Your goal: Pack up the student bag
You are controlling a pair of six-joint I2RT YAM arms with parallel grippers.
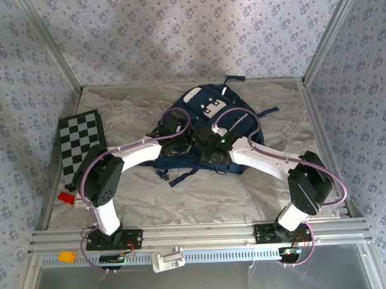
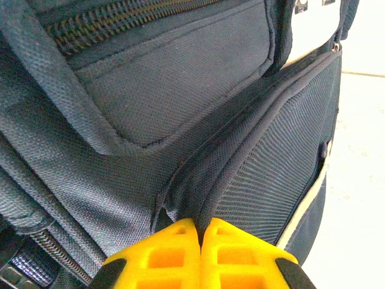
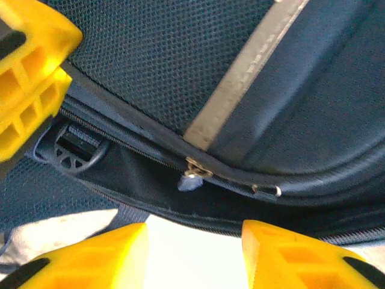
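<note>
The student bag (image 1: 192,97) lies navy and flat at the back middle of the table, white patch upward. My left gripper (image 2: 200,230) is shut on a fold of the bag's piped pocket edge (image 2: 198,192), which is pinched between the yellow fingertips. My right gripper (image 3: 194,244) stands open just below the bag's zip line. A metal zip pull (image 3: 194,170) hangs a little beyond its fingertips, touching neither. The light stripe (image 3: 240,75) crosses the pocket above. The left gripper's yellow fingers (image 3: 30,78) show at the upper left of the right wrist view.
A black-and-white chequered board (image 1: 82,148) lies at the table's left. A red block (image 1: 66,198) sits by the left arm, and an orange block (image 1: 65,256) is below the rail. A black buckle (image 3: 75,150) lies beside the zip. Patterned walls enclose the table.
</note>
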